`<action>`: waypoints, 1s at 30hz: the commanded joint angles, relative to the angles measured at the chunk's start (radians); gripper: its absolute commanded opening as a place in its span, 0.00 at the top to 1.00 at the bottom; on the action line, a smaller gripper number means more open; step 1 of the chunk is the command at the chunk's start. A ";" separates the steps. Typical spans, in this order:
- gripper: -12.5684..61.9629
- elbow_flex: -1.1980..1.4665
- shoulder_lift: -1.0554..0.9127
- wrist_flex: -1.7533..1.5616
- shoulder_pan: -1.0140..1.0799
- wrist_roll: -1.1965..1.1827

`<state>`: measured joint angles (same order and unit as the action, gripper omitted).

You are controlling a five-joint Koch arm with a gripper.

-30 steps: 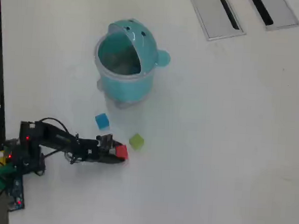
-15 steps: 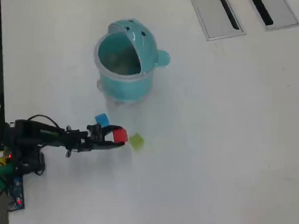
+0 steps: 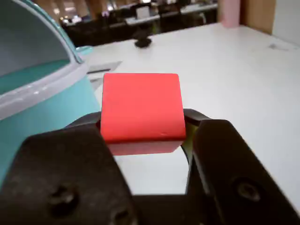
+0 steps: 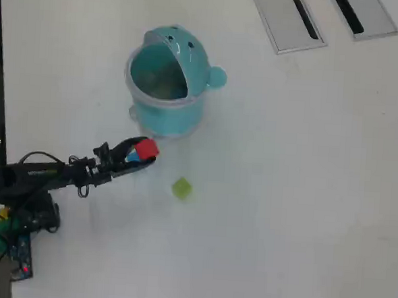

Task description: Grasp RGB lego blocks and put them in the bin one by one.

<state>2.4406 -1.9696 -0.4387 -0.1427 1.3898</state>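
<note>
- The gripper is clamped on the red lego cube; the wrist view shows its two matte black plastic jaws, each with a screw head, pressing the cube's left and right sides.
- The cube is smooth and sharp-edged, with a flat, evenly coloured top face; it sits at the jaw tips, clear of the white table.
- In the overhead view the gripper with the red cube hangs just below the teal bin, close to its wall but outside it.
- The bin is glossy round plastic with a domed hood, small dark dots and a round side knob; in the wrist view its curved wall and pale rim fill the space left of the gripper.
- Only the overhead view shows the yellow-green cube, on the table right of and below the gripper, and a sliver of the blue cube, mostly hidden under the jaws.
- Two grey slotted panels lie far off, beyond the bin.
</note>
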 commanded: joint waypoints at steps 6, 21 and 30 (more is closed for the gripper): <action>0.66 -0.132 -0.069 0.023 -0.094 0.002; 0.66 -0.367 0.017 0.064 -0.276 0.023; 0.66 -0.555 0.166 0.141 -0.347 0.061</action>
<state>1.9942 -1.8009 -0.3083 -0.4771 1.4297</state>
